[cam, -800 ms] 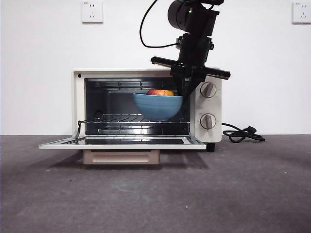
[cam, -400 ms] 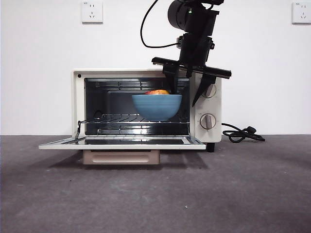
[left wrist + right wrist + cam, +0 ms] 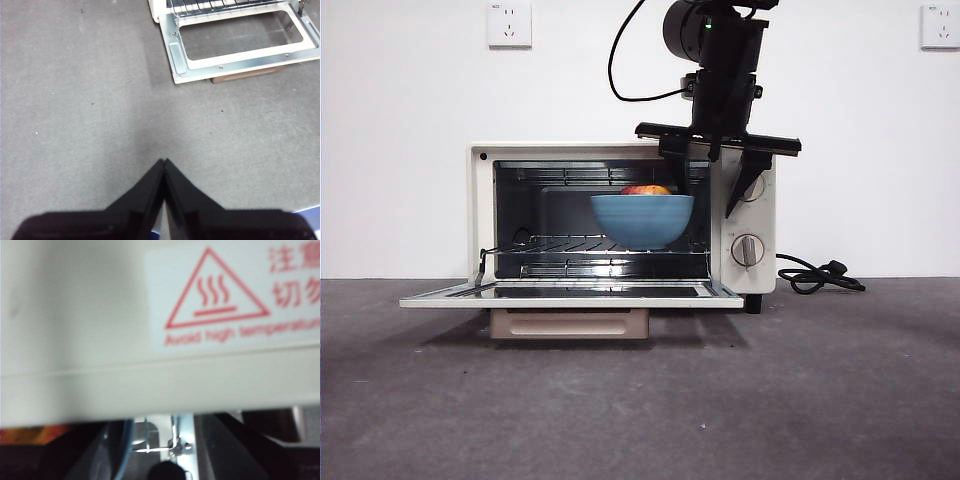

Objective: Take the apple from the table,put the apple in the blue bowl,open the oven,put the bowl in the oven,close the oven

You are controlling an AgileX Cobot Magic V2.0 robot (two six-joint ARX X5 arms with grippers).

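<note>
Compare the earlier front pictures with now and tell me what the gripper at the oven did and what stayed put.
The right gripper let go of the blue bowl's rim: its jaws, shut on it a second ago, spread wide. The bowl, holding the apple, settled a little lower and to the left on the rack. The oven stayed in place, its door still down.

white wall (image 3: 410,110), two wall sockets (image 3: 510,24)

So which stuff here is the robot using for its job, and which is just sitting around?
For the job:
apple
blue bowl
oven with its door open
right gripper, open
table

Just there:
left gripper, shut, waiting
wall sockets
</note>
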